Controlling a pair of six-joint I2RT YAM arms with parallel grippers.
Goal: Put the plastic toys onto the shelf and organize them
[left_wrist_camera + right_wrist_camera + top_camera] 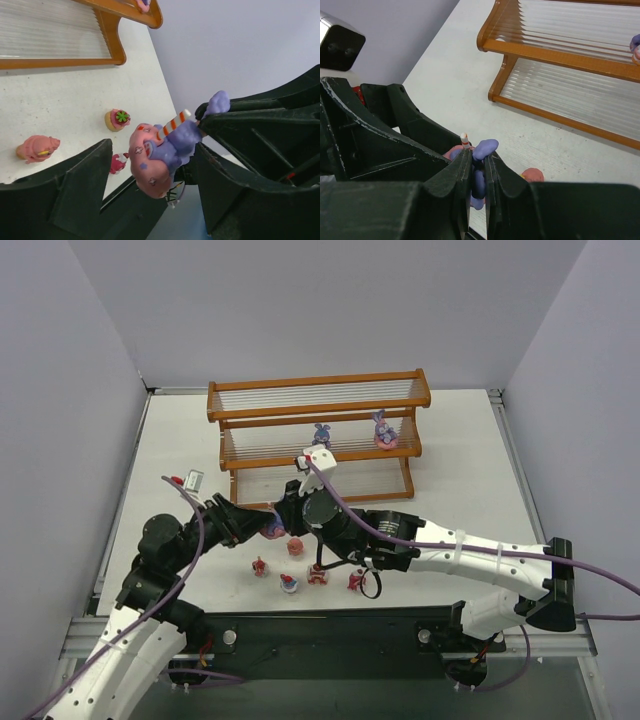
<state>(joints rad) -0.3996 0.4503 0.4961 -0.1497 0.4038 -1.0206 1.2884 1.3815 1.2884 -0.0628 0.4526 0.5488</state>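
My right gripper (478, 156) is shut on the ears of a purple bunny (485, 147) with a pink base, held high above the table. In the left wrist view this bunny (150, 167) hangs between the spread fingers of my left gripper (152, 147), which is open and does not grip it. From above, both grippers meet at the bunny (272, 529), the left gripper (252, 525) on its left and the right gripper (287, 512) on its right. The shelf (315, 395) stands behind, with two bunnies (321, 435) (383, 432) on its middle tier.
Several small pink and red toys lie on the table in front of the grippers, among them a cupcake (296, 546), a red one (260, 566) and a little cake (318, 575). The left wrist view shows a green-topped cupcake (117, 120) and a pink toy (37, 148).
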